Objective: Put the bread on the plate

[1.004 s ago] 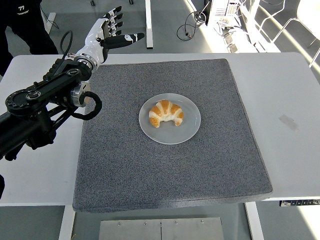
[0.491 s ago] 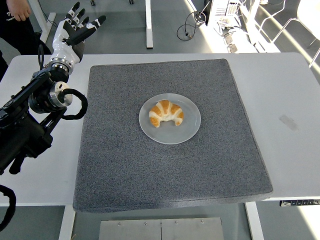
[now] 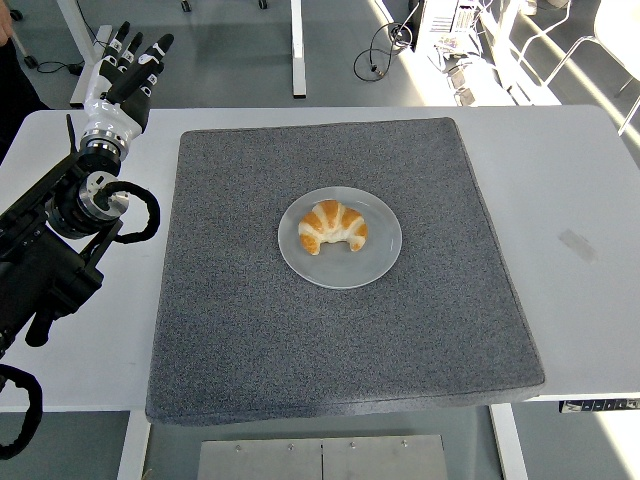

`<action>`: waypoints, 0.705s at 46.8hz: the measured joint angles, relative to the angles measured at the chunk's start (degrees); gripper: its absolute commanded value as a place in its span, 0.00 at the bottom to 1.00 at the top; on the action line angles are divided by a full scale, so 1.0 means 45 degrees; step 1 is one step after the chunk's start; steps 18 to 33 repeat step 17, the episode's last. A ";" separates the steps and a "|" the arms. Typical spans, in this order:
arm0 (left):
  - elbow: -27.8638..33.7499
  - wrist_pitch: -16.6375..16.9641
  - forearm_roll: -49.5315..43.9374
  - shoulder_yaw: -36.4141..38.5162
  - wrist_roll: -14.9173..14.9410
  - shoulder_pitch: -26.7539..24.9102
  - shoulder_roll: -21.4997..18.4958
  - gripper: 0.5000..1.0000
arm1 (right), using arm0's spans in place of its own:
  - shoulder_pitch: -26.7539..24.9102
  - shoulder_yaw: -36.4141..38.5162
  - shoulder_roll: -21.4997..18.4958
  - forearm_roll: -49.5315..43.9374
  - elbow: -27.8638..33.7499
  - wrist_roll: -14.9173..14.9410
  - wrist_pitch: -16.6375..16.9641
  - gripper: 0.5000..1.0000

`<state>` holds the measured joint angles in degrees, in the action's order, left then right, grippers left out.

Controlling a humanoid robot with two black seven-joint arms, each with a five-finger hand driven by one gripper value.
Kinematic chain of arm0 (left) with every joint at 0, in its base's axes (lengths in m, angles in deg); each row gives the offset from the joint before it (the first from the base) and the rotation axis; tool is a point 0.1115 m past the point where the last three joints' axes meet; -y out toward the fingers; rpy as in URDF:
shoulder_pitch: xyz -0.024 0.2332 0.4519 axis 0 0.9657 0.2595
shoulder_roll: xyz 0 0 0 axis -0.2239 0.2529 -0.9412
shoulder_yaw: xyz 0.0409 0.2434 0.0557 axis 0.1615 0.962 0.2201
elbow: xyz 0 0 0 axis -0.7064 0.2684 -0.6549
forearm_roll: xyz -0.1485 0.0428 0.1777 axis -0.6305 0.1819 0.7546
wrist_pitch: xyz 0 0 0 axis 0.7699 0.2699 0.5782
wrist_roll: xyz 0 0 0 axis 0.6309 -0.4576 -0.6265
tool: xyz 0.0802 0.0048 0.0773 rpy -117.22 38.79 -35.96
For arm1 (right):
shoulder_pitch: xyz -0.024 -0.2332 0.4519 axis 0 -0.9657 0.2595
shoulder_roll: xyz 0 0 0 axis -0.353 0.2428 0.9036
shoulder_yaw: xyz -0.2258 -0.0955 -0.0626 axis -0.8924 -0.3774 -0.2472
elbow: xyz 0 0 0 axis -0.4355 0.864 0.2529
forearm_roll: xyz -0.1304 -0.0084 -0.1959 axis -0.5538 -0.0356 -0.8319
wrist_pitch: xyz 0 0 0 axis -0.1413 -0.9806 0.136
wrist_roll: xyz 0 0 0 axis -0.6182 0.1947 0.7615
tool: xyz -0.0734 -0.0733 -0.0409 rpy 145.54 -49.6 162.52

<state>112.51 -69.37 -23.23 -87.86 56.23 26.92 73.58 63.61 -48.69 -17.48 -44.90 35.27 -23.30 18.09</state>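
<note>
Resting on the plate (image 3: pixel 379 262), the bread (image 3: pixel 333 227); left hand (image 3: pixel 122 72) empty

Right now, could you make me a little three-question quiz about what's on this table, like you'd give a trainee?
1. True or false: the bread lies on the plate.
2. What is the plate resting on? A) the bare white table B) the grey mat C) a tray
3. Fill in: the left hand is raised at the table's far ____ corner, fingers spread, holding nothing.

Key: 1 true. 2 B, the grey mat. 3 left.
</note>
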 measured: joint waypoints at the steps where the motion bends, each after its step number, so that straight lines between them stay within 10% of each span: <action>1: -0.0110 -0.0141 -0.0125 -0.0042 -0.0026 -0.0006 0.0068 0.92 | 0.0000 0.0000 0.0000 0.0000 0.0000 0.0000 -0.0001 1.00; 33: -0.1706 -0.1313 -0.1404 -0.0065 -0.0080 -0.0024 0.0571 0.92 | 0.0076 0.0033 0.0001 0.0000 -0.0045 0.0008 0.0016 1.00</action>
